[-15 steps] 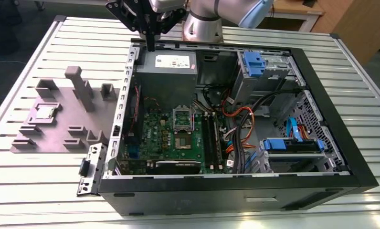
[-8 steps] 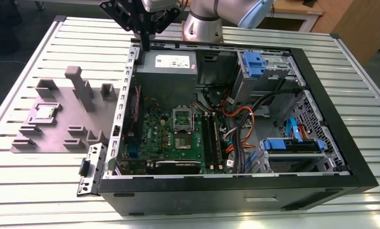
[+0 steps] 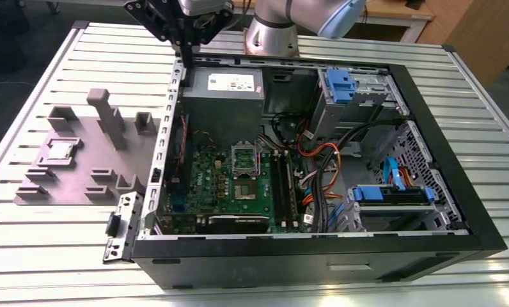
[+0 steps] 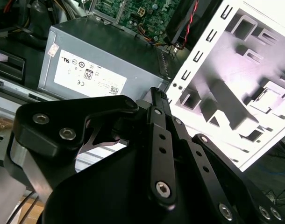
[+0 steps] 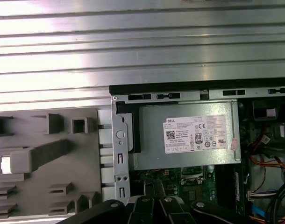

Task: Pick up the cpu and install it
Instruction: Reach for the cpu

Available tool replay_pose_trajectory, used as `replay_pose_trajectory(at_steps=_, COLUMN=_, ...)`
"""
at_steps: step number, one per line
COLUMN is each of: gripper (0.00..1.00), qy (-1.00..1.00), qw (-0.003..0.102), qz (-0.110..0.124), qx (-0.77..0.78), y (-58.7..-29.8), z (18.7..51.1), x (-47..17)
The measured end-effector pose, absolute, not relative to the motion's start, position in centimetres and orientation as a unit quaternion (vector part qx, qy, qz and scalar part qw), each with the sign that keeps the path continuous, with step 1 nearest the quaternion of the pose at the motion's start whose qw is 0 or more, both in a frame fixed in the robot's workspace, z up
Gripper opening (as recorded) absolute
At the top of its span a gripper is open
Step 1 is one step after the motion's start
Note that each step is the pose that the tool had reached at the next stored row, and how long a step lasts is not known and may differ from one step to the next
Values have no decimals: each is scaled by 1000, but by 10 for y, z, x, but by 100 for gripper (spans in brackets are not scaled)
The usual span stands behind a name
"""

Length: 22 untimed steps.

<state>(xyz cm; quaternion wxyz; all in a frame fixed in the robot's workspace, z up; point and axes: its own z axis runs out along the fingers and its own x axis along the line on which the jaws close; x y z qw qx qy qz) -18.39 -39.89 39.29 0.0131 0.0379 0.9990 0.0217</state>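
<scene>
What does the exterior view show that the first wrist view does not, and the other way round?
The exterior view adds the arm and the blue drive bays. The first wrist view adds no new thing, just a top-down look at the case wall by the power supply. Both share the tool near that wall, the power supply, the grey fixture beside the case, and the cpu lying in it.

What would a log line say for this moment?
gripper: shut, empty, above case edge | cpu: on grey tray, outside case
</scene>
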Motion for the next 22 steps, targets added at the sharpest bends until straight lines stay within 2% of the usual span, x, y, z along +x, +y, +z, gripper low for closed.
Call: replay_pose_trajectory(at_steps=22, gripper=11, qy=999, qw=13, qz=22, qx=38, y=-399, z=393, x=-199)
